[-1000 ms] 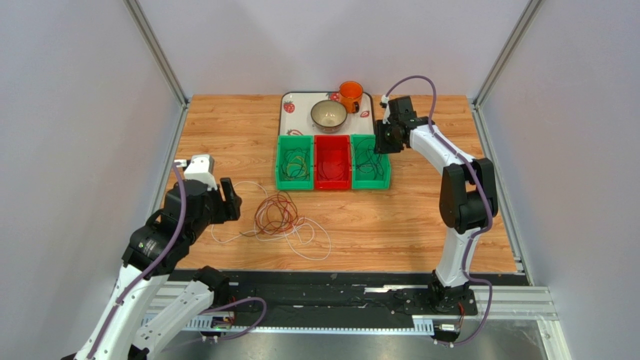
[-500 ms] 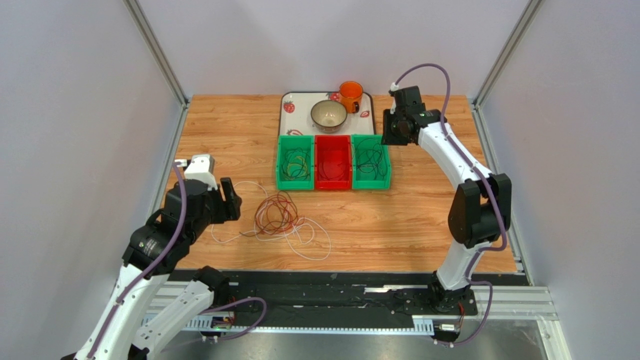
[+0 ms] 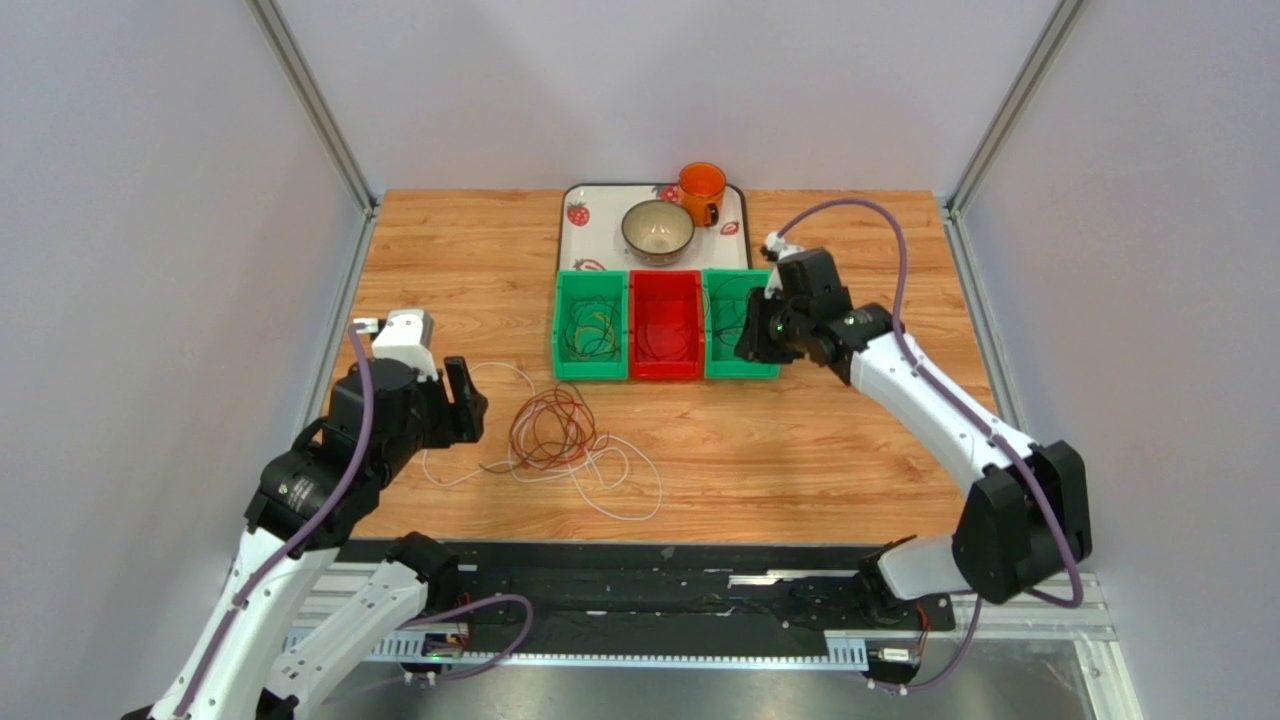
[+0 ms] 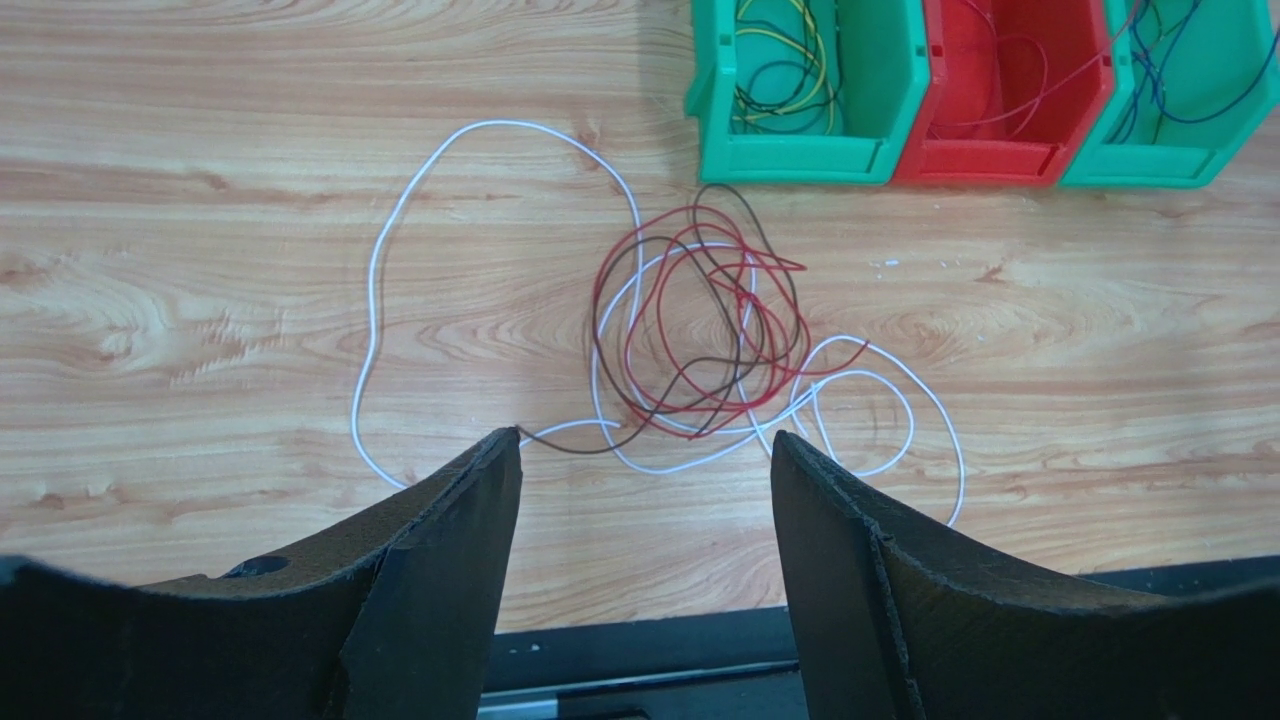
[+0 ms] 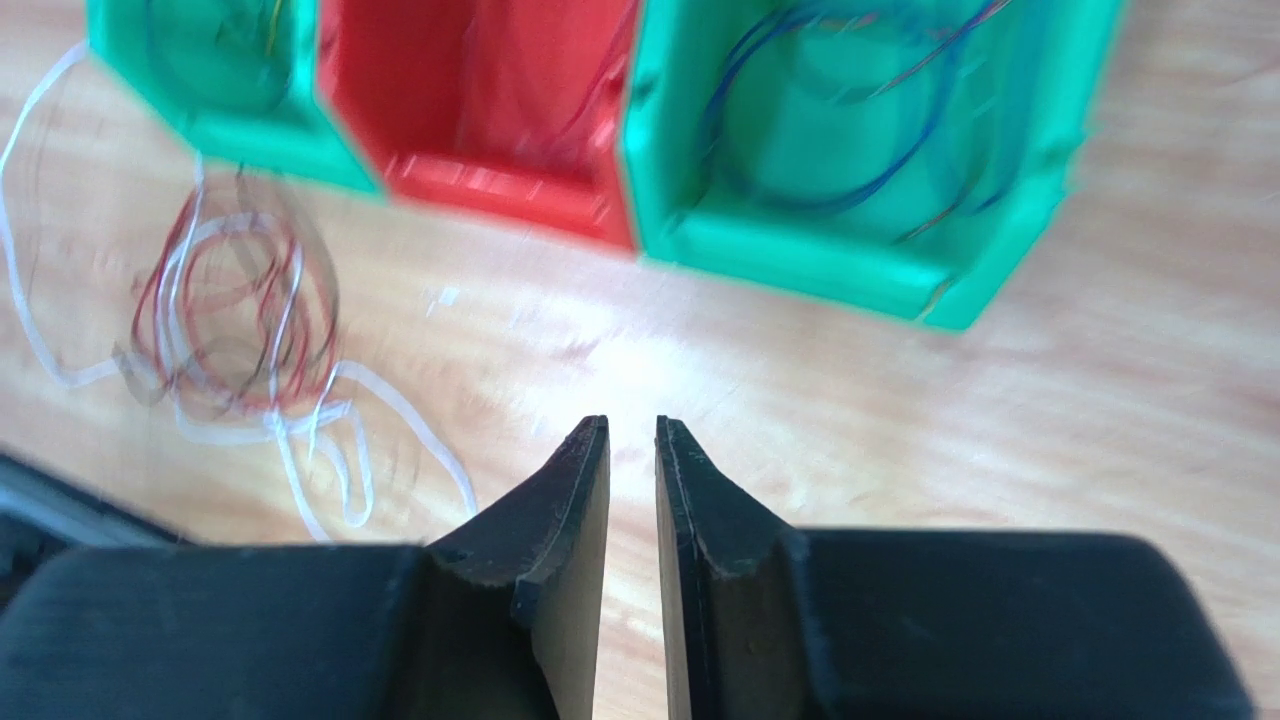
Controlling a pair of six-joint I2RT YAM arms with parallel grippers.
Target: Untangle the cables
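Note:
The cables point(image 3: 556, 432) lie as a tangle of red, dark and white thin wires on the wooden table, with white loops spreading out to the left and right. My left gripper point(image 3: 458, 402) hovers just left of the tangle, open and empty. In the left wrist view the cables point(image 4: 699, 323) lie beyond the left gripper point(image 4: 646, 443). My right gripper point(image 3: 747, 338) hangs at the front edge of the right green bin. Its jaws stand only a narrow gap apart with nothing between them. The right wrist view shows the right gripper point(image 5: 633, 425) over bare wood, with the cables point(image 5: 226, 315) blurred at far left.
Three bins stand in a row behind the tangle: a green bin point(image 3: 589, 360), a red bin point(image 3: 666, 365) and a second green bin point(image 3: 721, 365), each holding loose wires. Behind them a tray point(image 3: 579, 203) carries a bowl point(image 3: 658, 230) and an orange mug point(image 3: 700, 188).
My right arm has swung from beside the tray forward and up to the right green bin's front edge, and its jaws have narrowed. The left arm and the cables have not moved.

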